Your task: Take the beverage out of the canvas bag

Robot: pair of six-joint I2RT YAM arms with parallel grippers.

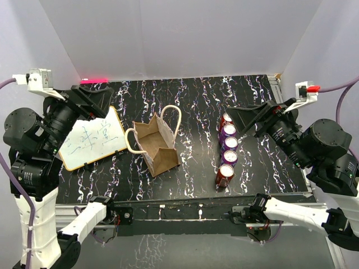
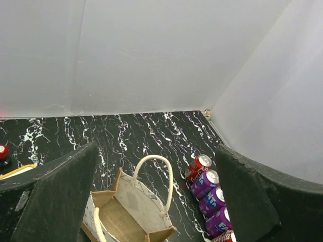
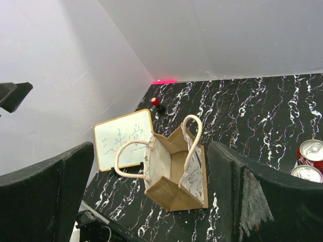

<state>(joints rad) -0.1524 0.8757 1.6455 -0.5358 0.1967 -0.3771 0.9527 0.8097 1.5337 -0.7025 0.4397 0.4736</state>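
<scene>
Standing upright near the middle of the black marbled table (image 1: 196,95), the canvas bag (image 1: 157,143) has its mouth open upward and both cream handles raised. A whiteboard (image 1: 92,137) lies just to its left, and a row of five cans (image 1: 227,151) sits to its right, apart from it. The left gripper (image 1: 95,103) and right gripper (image 1: 247,120) hover on either side, jaws spread wide, holding nothing.

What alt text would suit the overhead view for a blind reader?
An open canvas bag stands on a black marbled table, with a row of five drink cans on its right and a whiteboard on its left. The left gripper and right gripper hover open at the sides.
</scene>
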